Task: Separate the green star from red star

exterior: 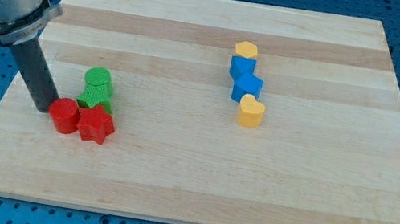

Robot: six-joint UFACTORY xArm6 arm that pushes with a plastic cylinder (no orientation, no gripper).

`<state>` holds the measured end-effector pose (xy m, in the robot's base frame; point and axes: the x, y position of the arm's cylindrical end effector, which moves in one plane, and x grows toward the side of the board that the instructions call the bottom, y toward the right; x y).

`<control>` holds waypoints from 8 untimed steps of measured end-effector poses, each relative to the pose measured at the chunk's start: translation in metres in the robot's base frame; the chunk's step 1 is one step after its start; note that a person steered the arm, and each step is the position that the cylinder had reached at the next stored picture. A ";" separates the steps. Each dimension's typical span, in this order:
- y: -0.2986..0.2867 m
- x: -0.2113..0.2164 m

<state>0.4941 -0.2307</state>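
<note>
- Green star [94,100]: sits at the desk's left part, partly hidden behind the red star and below the green cylinder [97,79], which touches it on the top side.
- Red star [96,124]: directly below the green star and touching it; no gap shows between the two.
- Red cylinder [64,115]: touches the red star on its left side.
- My tip [43,108]: on the desk [172,181], just left of the red cylinder, touching it or nearly so. Well clear of both stars.
- Gripper: none on this rig, only the rod, so nothing is clasped or released.
- Judgement: pushing right from here would drive the red cylinder into the red star and probably drag the whole cluster, green star included. Poor separation.
- Better, I think: bring the tip round to the seam between the stars, then push the red star toward the view's bottom or right, away from the green pair.
- Alternative: push the green star toward the view's top; the green cylinder would travel with it, which is harmless.
- Risk: star points may catch on each other and make the block turn rather than slide; keep the push through the block's centre.
- Blue blocks [245,77], yellow hexagon [246,50] and yellow heart [250,111]: well apart at the view's right, not in the way.
</note>
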 end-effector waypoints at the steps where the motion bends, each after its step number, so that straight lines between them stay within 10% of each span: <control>1: 0.001 0.000; 8: 0.062 -0.025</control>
<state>0.4691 -0.1682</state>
